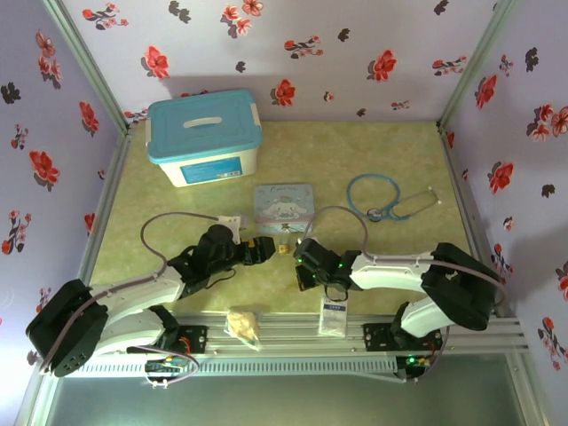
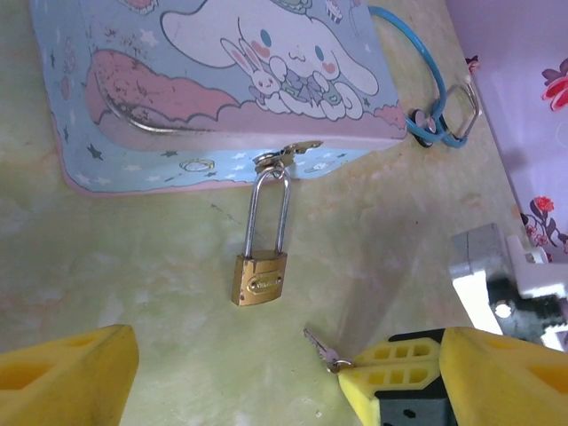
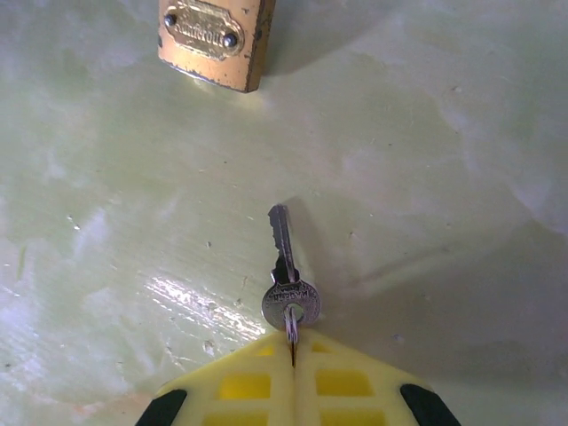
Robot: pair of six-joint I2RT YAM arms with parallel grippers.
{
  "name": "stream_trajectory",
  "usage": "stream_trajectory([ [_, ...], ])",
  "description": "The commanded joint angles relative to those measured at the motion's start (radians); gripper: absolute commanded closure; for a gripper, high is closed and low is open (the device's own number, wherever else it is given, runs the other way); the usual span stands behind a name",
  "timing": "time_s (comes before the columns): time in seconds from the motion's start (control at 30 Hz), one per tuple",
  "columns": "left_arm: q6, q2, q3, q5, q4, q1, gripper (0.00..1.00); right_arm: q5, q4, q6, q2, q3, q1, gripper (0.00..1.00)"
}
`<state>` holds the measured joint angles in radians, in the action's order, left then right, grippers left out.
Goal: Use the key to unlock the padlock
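The small brass padlock (image 2: pixel 260 280) lies flat on the green table, its silvery shackle hooked through the hasp of the pale blue cartoon tin (image 2: pixel 213 80). My right gripper (image 3: pixel 293 351) is shut on the ring of the thin grey key (image 3: pixel 288 266), whose blade lies on the table pointing at the padlock (image 3: pixel 213 40) a short way off. In the left wrist view the key (image 2: pixel 318 344) sits below and right of the padlock body. My left gripper (image 2: pixel 284 390) stands open, its fingers wide on either side, just short of the padlock (image 1: pixel 283 248).
A white box with a blue lid (image 1: pixel 204 138) stands at the back left. A blue stethoscope (image 1: pixel 390 200) lies right of the tin. A white sachet (image 1: pixel 334 315) and a crumpled beige lump (image 1: pixel 243 324) rest by the near rail. Flowered walls enclose the table.
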<state>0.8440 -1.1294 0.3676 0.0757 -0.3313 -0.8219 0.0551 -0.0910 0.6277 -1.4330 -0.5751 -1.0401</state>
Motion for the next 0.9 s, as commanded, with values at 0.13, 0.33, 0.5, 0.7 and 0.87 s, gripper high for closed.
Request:
stream_trajectory([
  [0.13,0.194,0.014,-0.041,-0.044,-0.131,-0.024,0.24,-0.086,0.144,-0.019,0.079,0.058,0.03,1.0],
  [0.33,0.328,-0.029,-0.043,-0.034,-0.16,-0.033,0.24,-0.07,0.143,-0.034,0.139,0.073,0.036,1.0],
  [0.5,0.583,-0.084,-0.061,-0.064,-0.28,-0.095,0.25,-0.063,0.163,-0.036,0.162,0.071,0.038,1.0],
  [0.7,0.757,-0.104,-0.102,-0.147,-0.376,-0.144,0.25,-0.057,0.237,-0.055,0.182,0.056,0.035,1.0],
  [0.87,0.845,-0.165,-0.122,-0.157,-0.445,-0.145,0.21,-0.065,0.343,-0.051,0.174,0.078,0.03,1.0],
])
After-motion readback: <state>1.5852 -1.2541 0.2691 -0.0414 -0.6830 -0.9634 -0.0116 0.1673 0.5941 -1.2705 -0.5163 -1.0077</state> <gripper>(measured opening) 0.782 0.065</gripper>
